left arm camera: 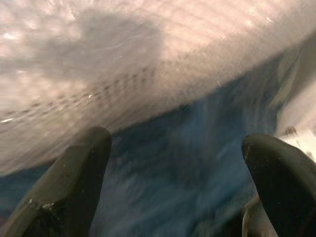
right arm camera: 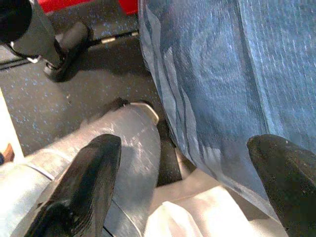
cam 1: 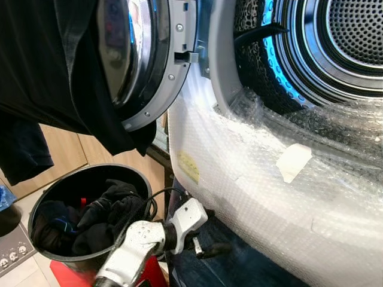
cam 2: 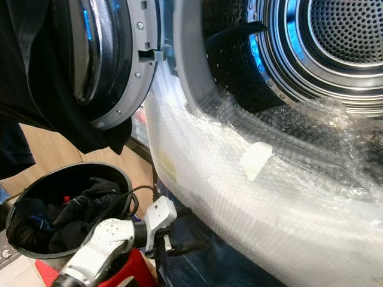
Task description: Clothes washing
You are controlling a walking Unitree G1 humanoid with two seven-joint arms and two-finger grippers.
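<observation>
Left gripper (left arm camera: 173, 168) spread wide, nothing between its two black fingers (left arm camera: 69, 182), aimed at blue denim fabric (left arm camera: 187, 163) just under the bubble wrap (cam 1: 287, 197) covering the washing machine's front. Seen from the head: left arm (cam 1: 140, 245) reaching forward from low down, silver and white wrist angled up toward the machine, black fingertips against the denim (cam 1: 239, 266) below the wrapped front, one finger in plain view, the other partly hidden behind the wrist.

Right gripper (right arm camera: 182, 187) likewise wide open and empty, pointing down past hanging denim (right arm camera: 222, 84) toward dark speckled floor (right arm camera: 89, 79); pale, unclear shapes beneath it, hard to identify.

Washing machine door (cam 1: 146, 60) swung open at upper left, drum (cam 1: 353, 42) perforated and lit blue at the rim, cut off by the frame's edge. Black garment (cam 1: 54, 66) draped over the door, partly covering its glass. Round black basket (cam 1: 128, 173) beside the machine, holding dark clothes (cam 1: 102, 215) and a black cable looping over its rim. Red object under the basket, largely hidden.
</observation>
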